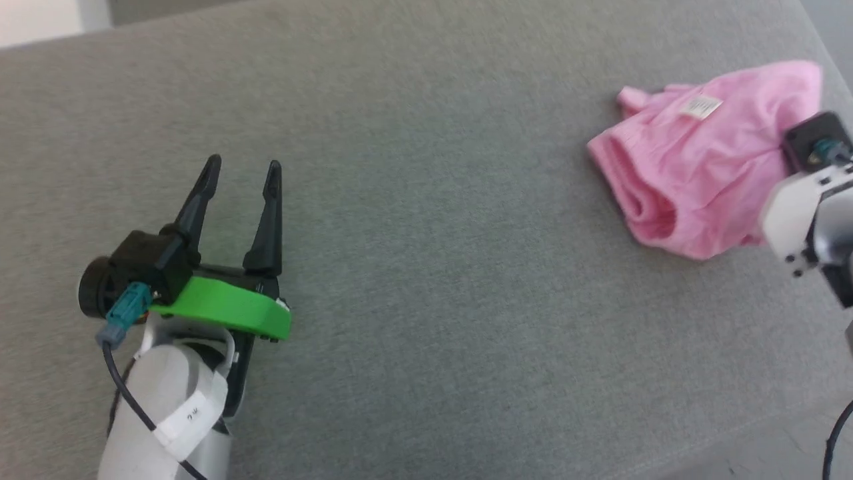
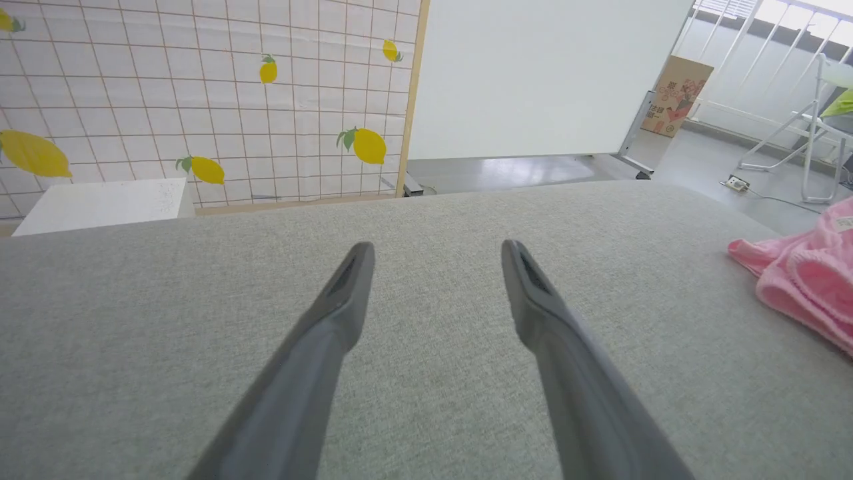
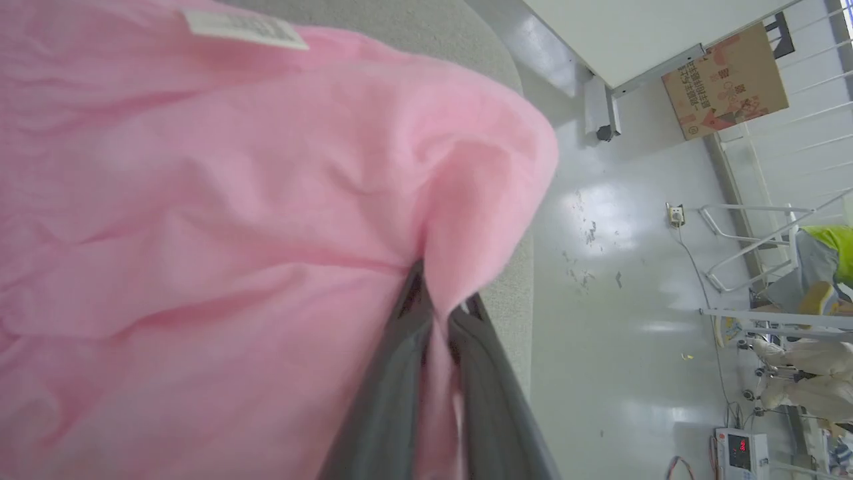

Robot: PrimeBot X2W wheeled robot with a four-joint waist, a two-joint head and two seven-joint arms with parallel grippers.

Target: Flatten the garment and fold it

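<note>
The right gripper (image 3: 440, 303) has its two fingers pinched tight on a fold of the garment (image 1: 693, 173). The garment sits bunched near the right edge of the grey fabric surface (image 1: 426, 280), with its white label (image 1: 701, 107) facing up. The left gripper (image 1: 243, 167) is spread wide and empty above the bare surface, well apart from the garment.

The garment (image 1: 693, 167) lies on the surface (image 1: 433, 267), far right of the left gripper (image 1: 243, 163).
</note>
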